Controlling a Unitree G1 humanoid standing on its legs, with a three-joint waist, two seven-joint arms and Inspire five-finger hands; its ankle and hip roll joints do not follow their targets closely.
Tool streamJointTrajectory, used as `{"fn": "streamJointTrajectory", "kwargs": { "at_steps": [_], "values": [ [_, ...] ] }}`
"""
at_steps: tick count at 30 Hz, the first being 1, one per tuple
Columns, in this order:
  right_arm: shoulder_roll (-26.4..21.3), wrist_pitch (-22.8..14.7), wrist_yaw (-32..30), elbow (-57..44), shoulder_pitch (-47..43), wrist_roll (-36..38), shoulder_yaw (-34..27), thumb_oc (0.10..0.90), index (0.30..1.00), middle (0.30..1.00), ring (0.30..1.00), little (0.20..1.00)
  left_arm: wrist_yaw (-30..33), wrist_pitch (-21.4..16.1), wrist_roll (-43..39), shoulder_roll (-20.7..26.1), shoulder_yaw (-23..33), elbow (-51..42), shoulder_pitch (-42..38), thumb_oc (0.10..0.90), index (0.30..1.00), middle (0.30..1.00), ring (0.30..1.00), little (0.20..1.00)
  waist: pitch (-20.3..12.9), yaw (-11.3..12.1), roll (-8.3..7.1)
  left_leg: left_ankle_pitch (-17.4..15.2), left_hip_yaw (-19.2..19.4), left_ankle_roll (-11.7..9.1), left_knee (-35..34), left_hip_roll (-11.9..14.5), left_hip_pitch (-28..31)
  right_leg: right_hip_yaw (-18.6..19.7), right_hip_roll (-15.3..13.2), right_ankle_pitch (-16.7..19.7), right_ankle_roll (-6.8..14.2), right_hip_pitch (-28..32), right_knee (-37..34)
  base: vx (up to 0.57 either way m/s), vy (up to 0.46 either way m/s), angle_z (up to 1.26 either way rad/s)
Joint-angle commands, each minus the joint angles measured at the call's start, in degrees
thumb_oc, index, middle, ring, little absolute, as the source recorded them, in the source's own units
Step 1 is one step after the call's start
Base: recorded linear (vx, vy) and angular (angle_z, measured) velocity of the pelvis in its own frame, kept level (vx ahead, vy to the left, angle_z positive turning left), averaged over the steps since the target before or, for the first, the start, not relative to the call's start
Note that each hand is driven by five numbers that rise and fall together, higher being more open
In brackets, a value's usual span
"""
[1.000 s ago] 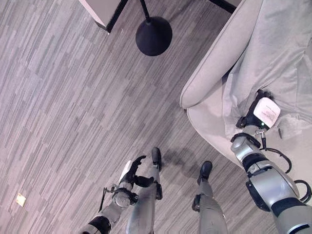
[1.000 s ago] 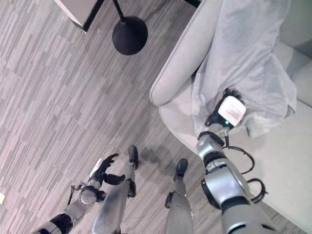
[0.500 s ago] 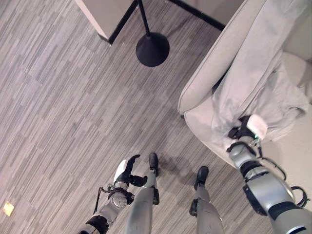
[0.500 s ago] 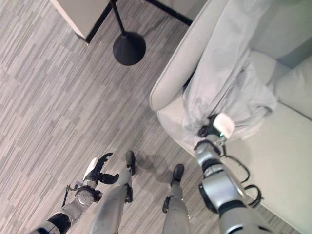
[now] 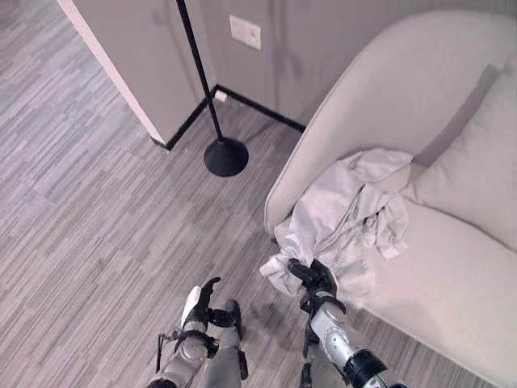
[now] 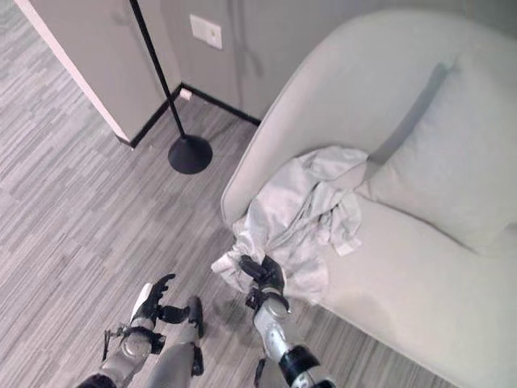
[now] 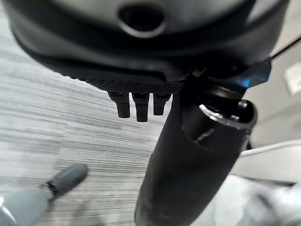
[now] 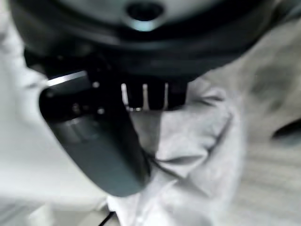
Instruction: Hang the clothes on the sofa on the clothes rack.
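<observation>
Where the sofa [image 5: 452,275] meets its curved armrest, a crumpled pale grey garment [image 5: 347,214] lies heaped on the seat, its lower edge spilling over the front of the cushion. My right hand [image 5: 311,276] is at that hanging edge, fingers curled into the cloth and grasping it; my right wrist view shows folds of the fabric bunched just past the fingers. My left hand [image 5: 198,301] hangs low over the striped floor [image 5: 97,210], released, fingers relaxed and holding nothing. A black floor-stand pole with round base [image 5: 225,156] rises near the wall corner, well apart from the sofa.
</observation>
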Motion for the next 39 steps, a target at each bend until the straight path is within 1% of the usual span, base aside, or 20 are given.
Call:
{"fn": "streamJointTrajectory", "kwargs": {
  "at_steps": [1, 2, 6, 9, 11, 12, 13, 16, 17, 18, 20, 24, 26, 27, 30, 31, 32, 34, 37, 39],
  "values": [
    [-3.16, -6.4, 4.81, -6.88, -3.98, 3.14, -4.67, 0.4, 0.3, 0.3, 0.3, 0.3, -2.11, -0.68, -3.35, 2.58, 1.52, -0.05, -1.48, 0.8, 0.9, 0.9, 0.9, 0.9, -3.8, 1.79, -0.98, -6.77, 1.24, -4.98, 0.51, 5.86, 4.88, -0.79, -6.13, -3.11, 3.95, 1.01, 0.29, 0.05, -0.021, 0.02],
    [-3.16, -6.4, 4.8, -6.89, -3.99, 3.14, -4.68, 0.4, 0.3, 0.3, 0.3, 0.3, -2.12, -0.67, -3.36, 2.59, 1.52, -0.07, -1.49, 0.8, 0.9, 0.9, 0.9, 0.9, -3.89, 1.74, -1.01, -6.66, 1.19, -4.95, 0.51, 5.81, 4.69, -0.81, -6.18, -3.03, 3.95, 0.85, 0.29, 0.02, -0.008, 0.04],
    [-6.7, -7.17, 6.1, -14.11, -7.2, 5.4, -6.03, 0.4, 0.3, 0.3, 0.3, 0.3, -5.11, 0.04, -4.31, 3.43, 2.66, -3.41, 0.88, 0.8, 0.9, 0.9, 0.9, 0.9, -7.56, 2.4, -1.79, -7.33, 1.4, -4.82, 0.51, 6.18, 7.88, -1.23, -5.68, -3.91, 3.81, 3.72, 0.57, 0.03, -0.01, 0.02],
    [-8.1, -7.08, 6.5, -17.85, -10.26, 5.93, -5.04, 0.4, 0.3, 0.3, 0.3, 0.3, -6.38, 0.38, -3.92, 4.03, 2.45, -5.87, 1.62, 0.8, 0.9, 0.9, 0.9, 0.9, -9.14, 2.91, -2.07, -7.59, 1.68, -4.82, 0.51, 6.42, 9.35, -1.23, -5.35, -4.38, 3.66, 5.13, 0.67, 0.01, -0.004, 0.01],
    [-8.91, -6.99, 6.64, -18.31, -12.95, 6.09, -4.58, 0.4, 0.3, 0.3, 0.3, 0.3, -7.09, 0.32, -4.07, 4.11, 2.22, -7.01, 1.73, 0.8, 0.9, 0.9, 0.9, 0.9, -9.95, 3.26, -2.23, -7.75, 1.74, -4.8, 0.51, 6.56, 10.1, -1.37, -5.22, -4.6, 3.62, 5.77, 0.77, 0.01, -0.004, -0.02],
    [-9.22, -7.04, 6.85, -18.4, -14.84, 6.55, -4.42, 0.4, 0.3, 0.3, 0.3, 0.3, -7.34, 0.29, -4.05, 4.14, 2.06, -7.36, 1.76, 0.8, 0.9, 0.9, 0.9, 0.9, -10.3, 3.51, -2.29, -7.78, 1.79, -4.83, 0.51, 6.62, 10.53, -1.37, -5.12, -4.71, 3.58, 6.16, 0.79, 0.0, 0.0, 0.0],
    [-10.18, -7.53, 6.49, -18.95, -19.2, 7.04, -4.03, 0.4, 0.3, 0.3, 0.3, 0.3, -7.42, 0.02, -4.5, 4.05, 1.63, -8.09, 1.61, 0.8, 0.9, 0.9, 0.9, 0.9, -11.01, 3.75, -2.44, -7.77, 1.8, -4.9, 0.51, 6.86, 11.16, -1.46, -4.94, -4.84, 3.57, 6.56, 0.94, 0.0, 0.0, 0.0],
    [-12.18, -8.28, 5.2, -20.48, -25.45, 6.93, -3.86, 0.4, 0.3, 0.3, 0.3, 0.3, -7.25, 0.48, -4.04, 3.82, 0.92, -9.22, 1.39, 0.8, 0.9, 0.9, 0.9, 0.9, -11.93, 4.02, -2.84, -8.06, 2.02, -4.95, 0.51, 7.14, 12.35, -1.61, -4.68, -5.24, 3.42, 7.78, 1.02, 0.02, -0.008, -0.07],
    [-12.21, -8.28, 5.2, -20.43, -25.54, 6.94, -3.84, 0.4, 0.3, 0.3, 0.3, 0.3, -7.24, 0.5, -4.03, 3.8, 0.94, -9.23, 1.34, 0.8, 0.9, 0.9, 0.9, 0.9, -11.82, 4.03, -2.81, -8.08, 2.03, -4.96, 0.51, 7.15, 12.43, -1.61, -4.68, -5.26, 3.42, 7.85, 1.02, 0.02, -0.002, -0.05],
    [-14.14, -8.71, 4.32, -21.46, -29.78, 6.39, -3.63, 0.4, 0.3, 0.3, 0.3, 0.3, -6.63, 0.42, -4.64, 3.81, 1.3, -11.19, 1.17, 0.8, 0.9, 0.9, 0.9, 0.9, -12.46, 4.12, -3.07, -8.27, 1.98, -4.93, 0.51, 7.16, 12.89, -1.54, -4.58, -5.46, 3.37, 8.41, 1.08, 0.01, 0.0, -0.05],
    [-15.94, -9.33, 3.36, -21.71, -33.67, 5.74, -3.41, 0.4, 0.3, 0.3, 0.3, 0.3, -5.34, 0.0, -4.38, 3.89, 1.78, -12.48, 0.31, 0.8, 0.9, 0.9, 0.9, 0.9, -12.83, 4.1, -3.41, -8.37, 2.01, -4.92, 0.51, 7.24, 13.37, -1.53, -4.5, -5.66, 3.3, 8.7, 1.32, 0.01, 0.001, -0.04],
    [-19.66, -11.63, 1.06, -25.21, -39.55, 5.7, -1.95, 0.4, 0.3, 0.3, 0.3, 0.3, 0.4, -0.25, -0.71, 4.68, 3.07, -15.62, -1.48, 0.8, 0.9, 0.9, 0.9, 0.9, -13.66, 3.63, -4.19, -8.69, 2.25, -4.93, 0.51, 7.3, 14.13, -1.46, -4.36, -5.88, 3.22, 9.04, 1.71, 0.0, 0.0, 0.0],
    [-21.91, -12.9, 0.09, -26.4, -42.14, 6.27, -0.92, 0.4, 0.3, 0.3, 0.3, 0.3, 4.85, -0.63, 1.86, 5.22, 3.63, -16.55, -2.69, 0.8, 0.9, 0.9, 0.9, 0.9, -14.03, 3.25, -4.65, -8.78, 2.34, -4.95, 0.51, 7.4, 14.39, -1.36, -4.26, -6.02, 3.24, 9.14, 1.87, 0.0, 0.0, 0.0],
    [-23.51, -14.08, -0.86, -26.51, -45.07, 6.67, 0.51, 0.4, 0.3, 0.3, 0.3, 0.3, 8.61, -1.51, 2.82, 5.89, 4.54, -18.14, -3.38, 0.8, 0.9, 0.9, 0.9, 0.9, -14.28, 2.88, -5.12, -8.84, 2.51, -4.99, 0.51, 7.42, 14.62, -1.21, -4.18, -6.04, 3.29, 9.17, 1.97, 0.02, -0.002, -0.03],
    [-25.04, -16.27, -2.38, -26.39, -48.72, 7.63, 2.77, 0.4, 0.3, 0.3, 0.3, 0.3, 16.2, -2.23, 5.9, 7.14, 5.37, -18.99, -5.6, 0.8, 0.9, 0.9, 0.9, 0.9, -14.76, 2.24, -5.73, -9.0, 2.92, -5.1, 0.51, 7.54, 14.94, -1.05, -4.07, -6.05, 3.36, 8.93, 2.18, 0.0, -0.001, -0.01],
    [-25.4, -16.84, -2.66, -26.25, -49.51, 7.93, 3.29, 0.4, 0.3, 0.3, 0.3, 0.3, 18.17, -2.51, 6.5, 7.54, 5.66, -19.56, -6.21, 0.8, 0.9, 0.9, 0.9, 0.9, -14.83, 2.05, -5.91, -9.07, 3.02, -5.13, 0.51, 7.51, 15.0, -0.97, -4.06, -6.06, 3.38, 8.88, 2.22, 0.0, -0.004, -0.06],
    [-25.4, -16.87, -2.65, -26.19, -49.59, 7.96, 3.33, 0.4, 0.3, 0.3, 0.3, 0.3, 18.22, -2.51, 6.54, 7.51, 5.67, -19.55, -6.23, 0.8, 0.9, 0.9, 0.9, 0.9, -14.8, 2.05, -5.9, -9.07, 3.03, -5.12, 0.51, 7.5, 15.01, -0.95, -4.07, -6.07, 3.38, 8.87, 2.23, 0.01, -0.001, -0.05],
    [-26.08, -18.55, -2.99, -26.32, -50.83, 9.11, 4.35, 0.4, 0.3, 0.3, 0.3, 0.3, 22.67, -2.5, 9.04, 8.8, 5.88, -19.82, -7.92, 0.8, 0.9, 0.9, 0.9, 0.9, -15.08, 1.75, -6.24, -9.2, 3.29, -5.2, 0.51, 7.56, 15.19, -0.75, -4.11, -6.03, 3.45, 8.8, 2.33, 0.0, 0.0, 0.0],
    [-27.46, -19.98, -3.13, -29.28, -51.26, 10.07, 5.98, 0.4, 0.3, 0.3, 0.3, 0.3, 27.76, -1.48, 12.43, 10.5, 6.18, -20.04, -10.08, 0.8, 0.9, 0.9, 0.9, 0.9, -15.33, 1.33, -6.57, -9.35, 3.69, -5.26, 0.51, 7.58, 15.44, -0.54, -4.17, -6.02, 3.58, 8.6, 2.53, 0.02, 0.013, -0.06],
    [-28.7, -20.64, -3.13, -31.05, -51.36, 9.89, 7.12, 0.4, 0.3, 0.3, 0.3, 0.3, 29.63, -0.93, 13.76, 11.31, 6.27, -20.91, -10.91, 0.8, 0.9, 0.9, 0.9, 0.9, -15.46, 1.17, -6.72, -9.45, 3.84, -5.25, 0.51, 7.54, 15.57, -0.4, -4.19, -6.01, 3.64, 8.53, 2.61, 0.02, 0.013, -0.1]
  ]
}}
